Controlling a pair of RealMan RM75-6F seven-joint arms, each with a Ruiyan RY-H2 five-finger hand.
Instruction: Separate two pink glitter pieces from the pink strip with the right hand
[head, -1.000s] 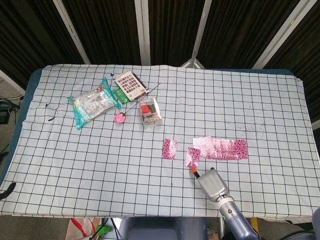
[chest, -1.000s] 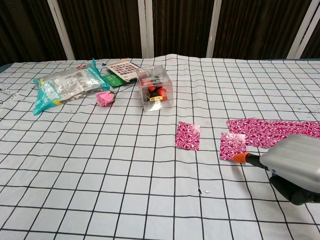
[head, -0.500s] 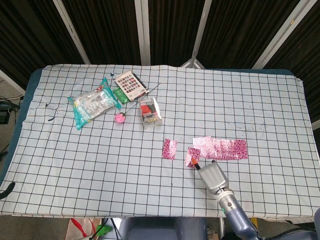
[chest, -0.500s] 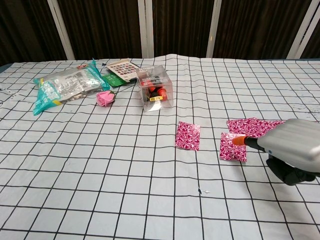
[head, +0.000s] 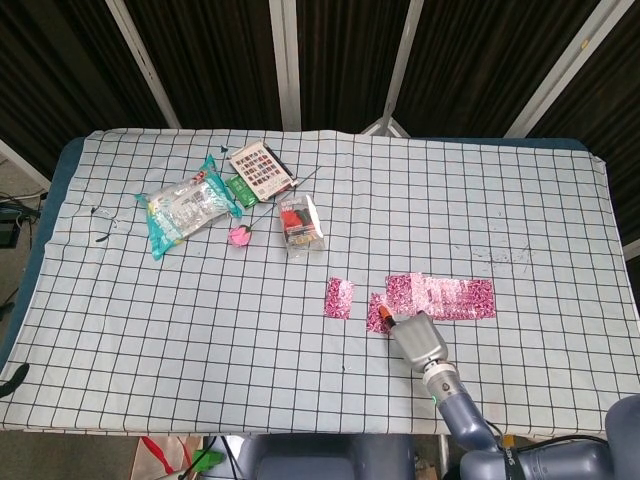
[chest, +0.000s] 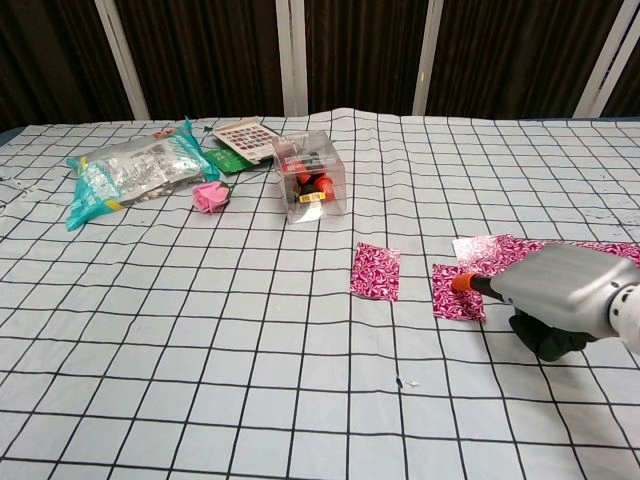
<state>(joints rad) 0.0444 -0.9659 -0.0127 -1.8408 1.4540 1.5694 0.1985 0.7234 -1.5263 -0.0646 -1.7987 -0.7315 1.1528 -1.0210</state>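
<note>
The right hand (chest: 560, 300) reaches in low over the checked worktop (head: 200, 330), an orange-tipped finger resting on 1 pink glitter piece (chest: 457, 291) just left of the pink strip (head: 445, 296). Whether its fingers are apart or together I cannot tell; the hand's back hides them. A 2nd pink piece (chest: 376, 271) lies apart, further left. A clear box (chest: 310, 177) stands beyond.

The right hand (chest: 560, 295) is reaching in low, its orange fingertip (chest: 462, 283) lying over 1 small pink glitter square (chest: 452, 298) on the black-gridded white tablecloth (chest: 200, 330). Another pink glitter square (chest: 375, 271) is lying apart, beside it. The long pink glitter strip (chest: 500, 248) is showing behind the hand.
</note>
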